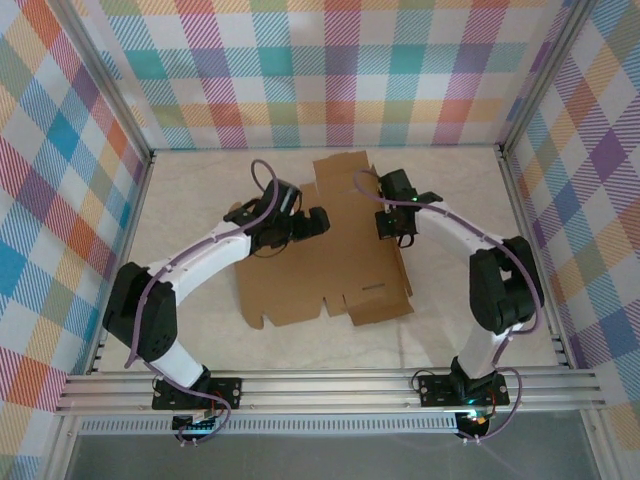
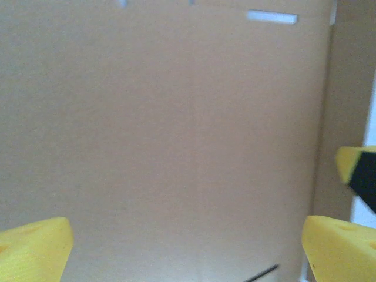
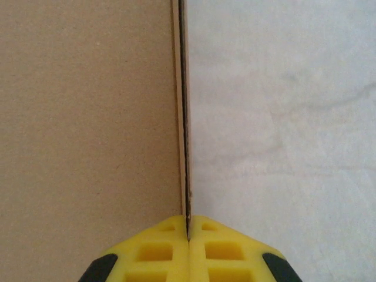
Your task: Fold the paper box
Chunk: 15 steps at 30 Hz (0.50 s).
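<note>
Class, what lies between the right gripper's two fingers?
An edge of the paper box, clamped by the right gripper, as the right wrist view shows.

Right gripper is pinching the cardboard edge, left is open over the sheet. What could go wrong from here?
1. The right gripper grips the box only by a thin edge. Pulling could let it slip out or crease the flap in the wrong place.
2. The left gripper is open over the sheet and pins nothing, so the whole box may slide on the table instead of folding.
</note>
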### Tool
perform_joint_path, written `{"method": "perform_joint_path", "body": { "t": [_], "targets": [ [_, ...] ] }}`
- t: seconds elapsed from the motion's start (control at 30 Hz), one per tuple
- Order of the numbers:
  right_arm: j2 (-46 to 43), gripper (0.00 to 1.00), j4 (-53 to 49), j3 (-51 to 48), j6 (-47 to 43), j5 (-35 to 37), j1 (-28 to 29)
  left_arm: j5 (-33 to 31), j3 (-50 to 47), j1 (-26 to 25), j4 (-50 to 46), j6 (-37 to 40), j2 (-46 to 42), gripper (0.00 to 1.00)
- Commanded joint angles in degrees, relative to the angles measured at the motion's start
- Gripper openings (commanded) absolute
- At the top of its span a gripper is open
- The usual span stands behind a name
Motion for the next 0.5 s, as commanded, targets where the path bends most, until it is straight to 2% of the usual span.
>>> {"method": "perform_joint_path", "body": {
  "t": [0.0,0.1,0.27,0.47],
  "targets": [
    [-2.3,0.0,7.1,-1.3,-1.3,-4.6,0.0,-0.8,11.4,0.4,-6.9,3.3,3.1,1.0],
    [-3.6,0.0,10.7,-3.8,-2.0,-5.9,0.0,1.3,22.0,0.4,-10.5,3.5,8.5,1.0],
    [-8.9,0.0,19.2,-10.6,-3.7,-8.1,0.0,4.5,34.0,0.4,-14.2,4.3,14.8,0.98],
    [-10.0,0.0,18.6,-11.5,-7.6,-7.8,0.0,4.9,56.0,0.4,-27.4,10.1,25.8,0.91]
  ]
}}
